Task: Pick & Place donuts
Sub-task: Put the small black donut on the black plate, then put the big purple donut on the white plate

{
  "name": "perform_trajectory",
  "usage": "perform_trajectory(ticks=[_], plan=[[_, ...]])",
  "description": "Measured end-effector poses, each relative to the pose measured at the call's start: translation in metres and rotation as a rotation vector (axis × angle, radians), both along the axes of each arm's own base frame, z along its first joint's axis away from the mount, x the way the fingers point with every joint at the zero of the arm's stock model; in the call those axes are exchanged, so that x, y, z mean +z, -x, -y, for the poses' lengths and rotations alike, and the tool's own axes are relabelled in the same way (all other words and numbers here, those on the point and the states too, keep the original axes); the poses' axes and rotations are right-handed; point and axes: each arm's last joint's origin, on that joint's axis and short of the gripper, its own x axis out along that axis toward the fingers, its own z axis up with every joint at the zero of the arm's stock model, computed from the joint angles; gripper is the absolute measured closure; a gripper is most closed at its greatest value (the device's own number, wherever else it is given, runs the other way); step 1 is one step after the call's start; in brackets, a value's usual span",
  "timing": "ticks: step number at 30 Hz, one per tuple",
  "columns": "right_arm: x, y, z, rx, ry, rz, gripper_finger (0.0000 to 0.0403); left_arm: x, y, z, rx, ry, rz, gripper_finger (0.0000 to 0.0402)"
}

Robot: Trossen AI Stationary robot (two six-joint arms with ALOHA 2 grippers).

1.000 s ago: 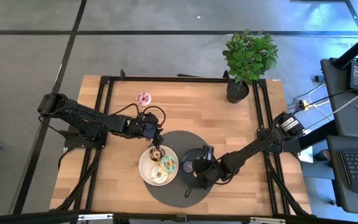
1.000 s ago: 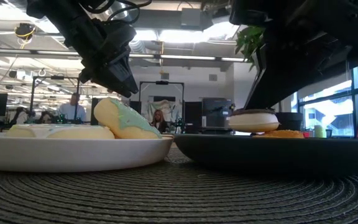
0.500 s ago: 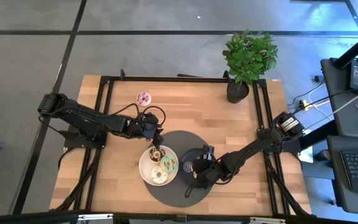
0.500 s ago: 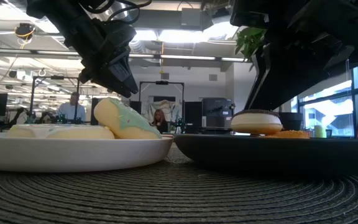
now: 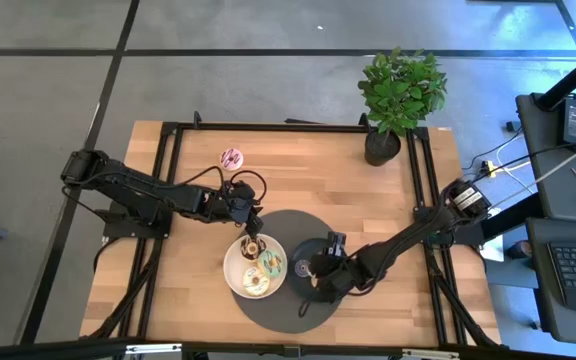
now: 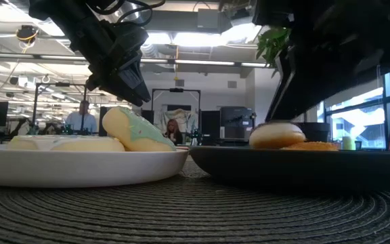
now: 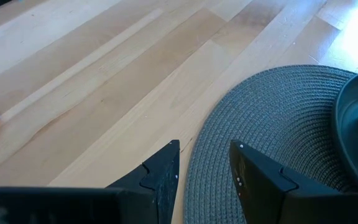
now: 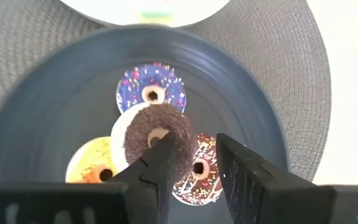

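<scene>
Right wrist view: the right gripper (image 8: 194, 163) hangs with jaws spread above the chocolate-sprinkled donut (image 8: 152, 137), which lies among smaller donuts on the black plate (image 8: 48, 112). The left gripper (image 7: 204, 168), jaws apart and empty, hovers over the woven mat (image 7: 272, 118) by the white plate (image 5: 232, 268).

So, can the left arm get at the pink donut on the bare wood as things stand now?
Probably yes. The pink donut lies alone on the table, nothing beside it, and the left pincer hangs open and empty just beyond the white plate, on the donut's side.
</scene>
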Motion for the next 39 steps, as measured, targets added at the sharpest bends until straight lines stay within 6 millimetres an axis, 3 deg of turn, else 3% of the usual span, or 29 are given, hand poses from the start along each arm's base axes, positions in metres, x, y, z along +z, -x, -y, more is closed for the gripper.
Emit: perform_trajectory(ticks=[12,19,26,32,35,39], plan=[[0.015,0.007,0.004,0.021,0.014,-0.01,0.0285,0.0,0.0,0.0,-0.013,-0.023,-0.009,0.0265],[0.053,0.025,0.027,0.005,-0.027,-0.048,0.0303,0.01,0.008,-0.011,0.017,-0.066,-0.016,0.0265],[0.085,0.031,0.048,0.155,-0.039,-0.012,0.0329,0.011,0.01,-0.03,0.044,0.0,-0.031,0.0265],[0.077,0.022,0.069,0.211,-0.056,-0.021,0.0354,0.008,0.015,-0.051,0.13,0.001,-0.079,0.0265],[0.061,0.028,0.088,0.22,-0.096,-0.026,0.0367,0.007,0.018,-0.062,0.159,-0.001,-0.102,0.0265],[0.062,0.047,0.112,0.173,-0.126,0.076,0.0382,0.006,0.022,-0.079,0.154,0.005,-0.133,0.0265]])
